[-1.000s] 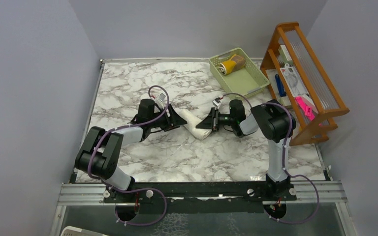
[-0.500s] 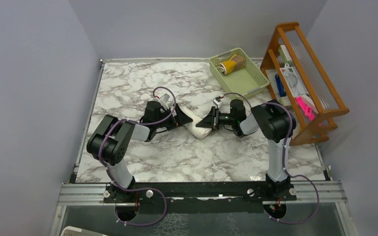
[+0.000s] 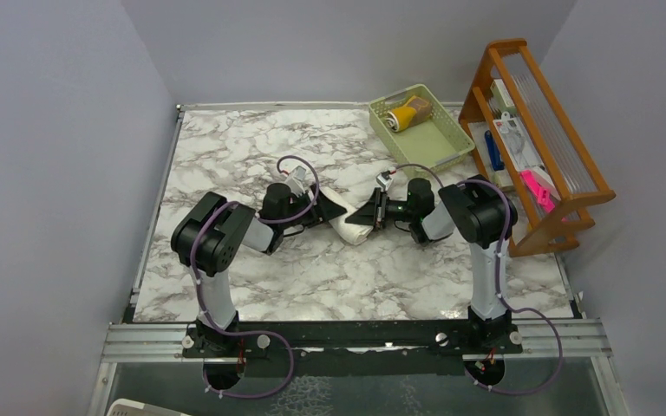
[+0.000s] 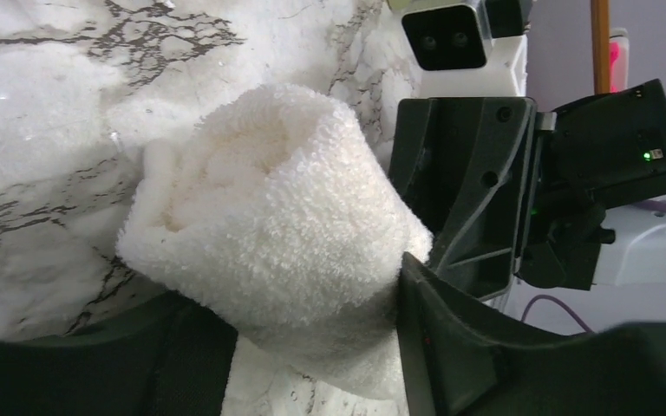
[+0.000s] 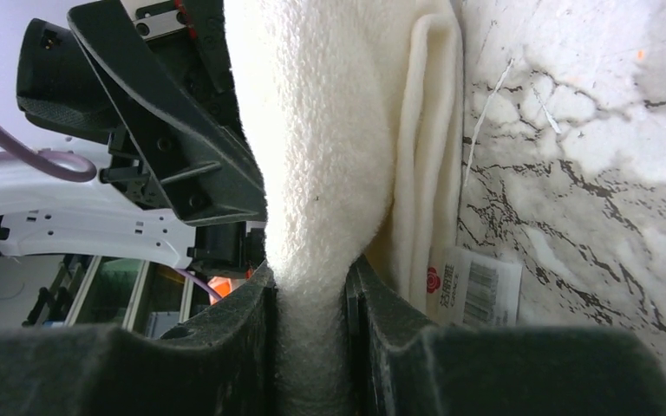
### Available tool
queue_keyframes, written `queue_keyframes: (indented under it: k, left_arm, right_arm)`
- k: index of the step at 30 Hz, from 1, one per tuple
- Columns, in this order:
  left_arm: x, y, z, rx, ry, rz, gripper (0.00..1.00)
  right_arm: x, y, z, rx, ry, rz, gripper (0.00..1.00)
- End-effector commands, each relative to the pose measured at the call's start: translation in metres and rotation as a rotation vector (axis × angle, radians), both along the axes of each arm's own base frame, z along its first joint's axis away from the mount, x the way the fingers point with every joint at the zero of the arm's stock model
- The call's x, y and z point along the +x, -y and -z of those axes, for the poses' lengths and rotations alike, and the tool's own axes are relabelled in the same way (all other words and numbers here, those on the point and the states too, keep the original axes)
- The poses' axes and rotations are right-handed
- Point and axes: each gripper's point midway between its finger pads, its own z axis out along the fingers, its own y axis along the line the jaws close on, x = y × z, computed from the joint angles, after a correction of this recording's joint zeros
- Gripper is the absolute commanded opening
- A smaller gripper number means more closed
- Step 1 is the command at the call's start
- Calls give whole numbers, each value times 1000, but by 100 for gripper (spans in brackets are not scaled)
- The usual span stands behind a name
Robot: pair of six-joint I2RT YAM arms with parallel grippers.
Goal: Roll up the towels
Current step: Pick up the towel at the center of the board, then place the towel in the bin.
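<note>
Marble bench point(image 3: 251, 147), grey walls on three sides. The cream-white towel point(image 3: 344, 223) lies mid-bench as a loose stubby roll betw. my two arms, which meet nose to nose over it.

My right jaws are pinched narrow on one end of the cloth, a firm hold w/ the layers squashed flat. My left jaws stand wide about the other end. The roll fills the gap, but I can't tell whether they squeeze it or only cup it.

My read: this is the tightening of the roll, prob. near its end. To do it well:
- use the right end as anchor
- close the left jaws gently on the whole bundle, not on one layer
- turn so the outer flap tucks under
- no pulling apart, or it unwinds

The loose folded edge & barcode label point(image 5: 477, 290) by my right jaws could flop out.

Around: a pale green basket point(image 3: 440, 143) far right, w/ a mustard-yellow roll point(image 3: 401, 117) & a tan-brown roll point(image 3: 419, 106) inside. A wooden rack point(image 3: 564, 130) stands just beyond, near my right elbow, so I mind it on any swing. The closest obstacle is my own two jaws, almost touching.
</note>
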Motion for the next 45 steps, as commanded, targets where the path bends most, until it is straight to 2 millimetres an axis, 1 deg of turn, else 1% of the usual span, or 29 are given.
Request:
queue_keyframes:
  k: [1,4,6,8,9,11,13,15,16,18,19,21,22,25,27,28,29,30,31,32,33,34,36,37,38,39,42,43,45]
  left_arm:
    - [4,2,-2,-1,30,-17,52]
    - [8,4,-14,-18,56,-6,37]
    - [12,2,-24,-30,73,-5,27]
    - [18,0,-37,-38,102,6,13]
    - [21,0,-45,-43,114,18,11]
    - [27,-3,-62,-53,138,53,10]
    - [31,-7,-85,-70,178,95,10]
    - [33,-12,-108,-81,223,142,10]
    - [34,-13,-117,-86,239,167,10]
    - [33,-18,-140,-91,278,203,10]
    - [35,-21,-150,-88,296,211,10]
    - [38,-29,-161,-72,320,219,10]
    - [39,-33,-165,-60,332,231,10]
    - [35,-39,-184,-52,367,315,10]
    - [30,-41,-200,-61,386,376,10]
    - [29,-44,-207,-55,397,389,10]
    - [31,-48,-215,-35,414,389,10]
    - [34,-53,-220,4,423,377,10]
    - [38,-58,-225,49,441,365,10]
    - [41,-62,-232,86,455,350,10]
    - [42,-65,-239,109,471,344,10]
    - [44,-68,-248,121,487,339,10]
    - [45,-69,-266,129,534,345,10]
    - [44,-69,-274,129,555,352,10]
    - [42,-69,-280,124,573,363,10]
    - [39,-68,-286,116,593,378,10]
    - [22,-65,-298,39,631,473,10]
    - [14,-63,-302,0,640,515,10]
    - [-1,-61,-309,-56,661,582,11]
  right_arm:
    - [-9,-2,-11,26,80,-65,16]
    - [-3,-3,-19,-24,187,-85,33]
    - [3,-3,-25,-79,269,-98,37]
    - [11,-1,-38,-120,404,-105,39]
    - [14,0,-48,-127,484,-100,40]
    - [23,5,-68,-143,617,-35,43]
    - [29,11,-86,-125,687,42,48]
    - [33,15,-99,-55,668,70,60]
    - [30,15,-108,19,657,35,63]
    - [21,17,-123,178,606,-23,98]
    - [19,20,-128,256,556,-29,100]
    - [27,20,-126,310,444,-58,100]
    - [26,19,-127,304,483,-82,100]
    - [25,20,-155,259,715,-77,100]
    - [31,20,-184,203,868,-24,100]
    - [40,22,-203,150,955,55,100]
    - [50,23,-219,66,1024,141,100]
    - [53,22,-233,-30,1145,176,100]
    - [65,22,-249,-160,1253,282,100]
    - [65,16,-263,-253,1338,342,100]
    - [70,21,-276,-331,1397,406,100]
    - [71,28,-289,-354,1433,456,100]
    - [76,44,-304,-318,1393,618,100]
    - [77,48,-303,-261,1339,657,100]
    - [70,44,-296,-180,1303,571,100]
    - [60,33,-290,-99,1299,430,100]
    - [56,9,-267,-27,1183,167,100]
    - [54,5,-264,-2,1173,125,100]
    - [46,6,-260,67,1175,97,100]
